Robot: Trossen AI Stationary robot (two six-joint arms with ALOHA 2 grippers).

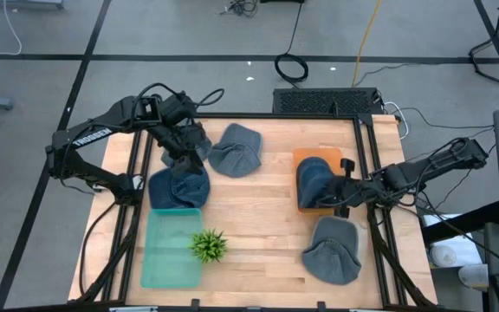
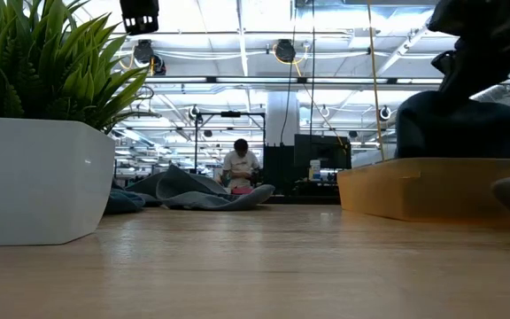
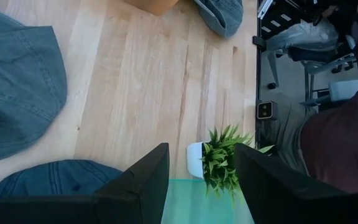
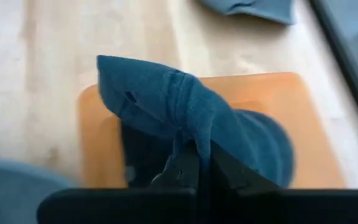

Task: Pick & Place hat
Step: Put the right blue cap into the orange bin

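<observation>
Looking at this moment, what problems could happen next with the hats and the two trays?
1. The right gripper is shut on only a fold of the dark blue hat over the orange tray; such a thin pinch may slip when lifted.
2. Another blue hat lies just outside the green tray's edge below the left gripper, and it could stay out.
3. The small potted plant stands by that tray and might get knocked.

My two arms are dark, slim-linked and jointed. The left arm [image 1: 93, 139] carries white lettering along its upper link, with black cables looping over the wrist. The right arm [image 1: 431, 165] trails thin dark cables too. My left fingers [image 3: 145, 180] are flat, matte black, wedge-shaped blades.
</observation>
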